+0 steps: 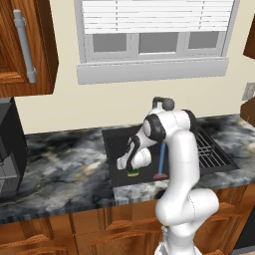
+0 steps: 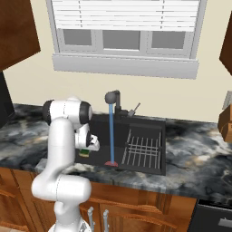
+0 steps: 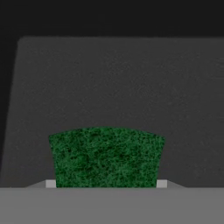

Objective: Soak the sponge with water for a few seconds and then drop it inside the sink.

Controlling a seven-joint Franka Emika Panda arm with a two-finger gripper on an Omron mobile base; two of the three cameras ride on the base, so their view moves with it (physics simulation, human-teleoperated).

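The sponge (image 1: 133,172) (image 2: 84,152), dark green on top with a yellow layer beneath, is clamped in my gripper (image 1: 132,168) (image 2: 85,149) over the left part of the sink (image 1: 116,144) (image 2: 100,136). In the hand view the green sponge (image 3: 106,157) sits between the fingers above the dark sink floor (image 3: 109,87). The water (image 1: 162,159) (image 2: 111,136) falls as a thin blue stream from the black faucet (image 1: 163,103) (image 2: 113,96) to the red drain mark (image 1: 160,176) (image 2: 111,163). The sponge hangs left of the stream, apart from it.
A wire dish rack (image 1: 211,149) (image 2: 142,152) fills the right half of the basin. Marble counter (image 1: 60,164) (image 2: 199,149) flanks the sink on both sides. A dark appliance (image 1: 10,149) stands at the far left, and a window sill runs above the faucet.
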